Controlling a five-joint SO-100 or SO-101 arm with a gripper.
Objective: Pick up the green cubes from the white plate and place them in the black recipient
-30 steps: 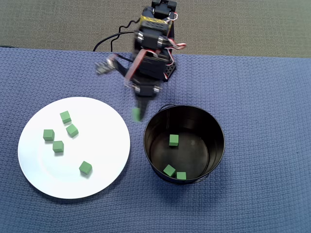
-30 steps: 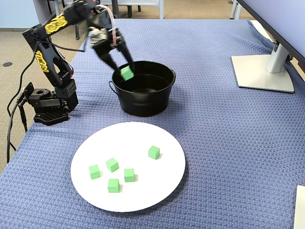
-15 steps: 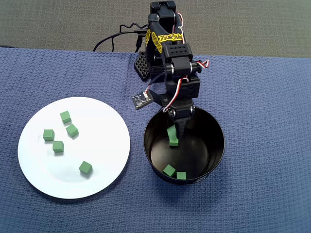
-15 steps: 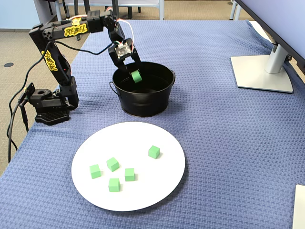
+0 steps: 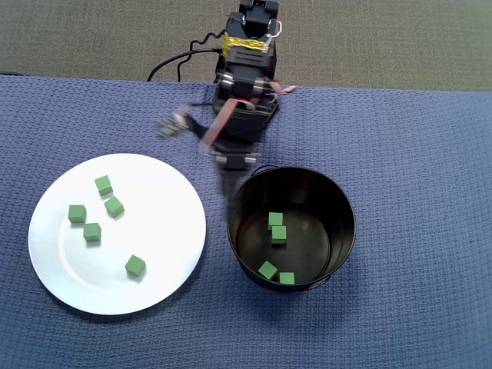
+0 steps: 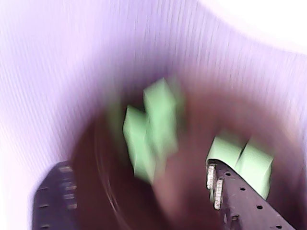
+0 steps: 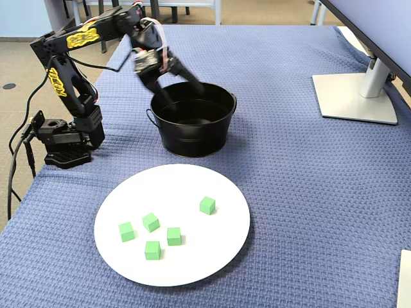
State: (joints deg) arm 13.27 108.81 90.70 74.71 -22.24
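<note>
surface: blue woven cloth (image 5: 415,154) is covering the table; monitor stand (image 7: 356,96) is sitting at the far right in the fixed view.
plate: white plate (image 5: 165,265) is lying left of the pot in the overhead view, just beside it, not touching.
cubes on plate: five green cubes (image 5: 114,206) are sitting on it, four bunched, one (image 5: 135,266) apart toward the pot.
pot: black pot (image 5: 342,223) is standing upright on the cloth.
cubes in pot: four are lying on its floor, two (image 5: 277,234) touching mid-floor, two (image 5: 268,270) at the near wall.
my pincer: gripper (image 7: 178,86) is hanging above the pot's rim on the arm side, motion-blurred; fingers are standing apart, holding nothing.
wrist view: heavily blurred; I'm making out green cubes (image 6: 153,129) inside dark walls.
</note>
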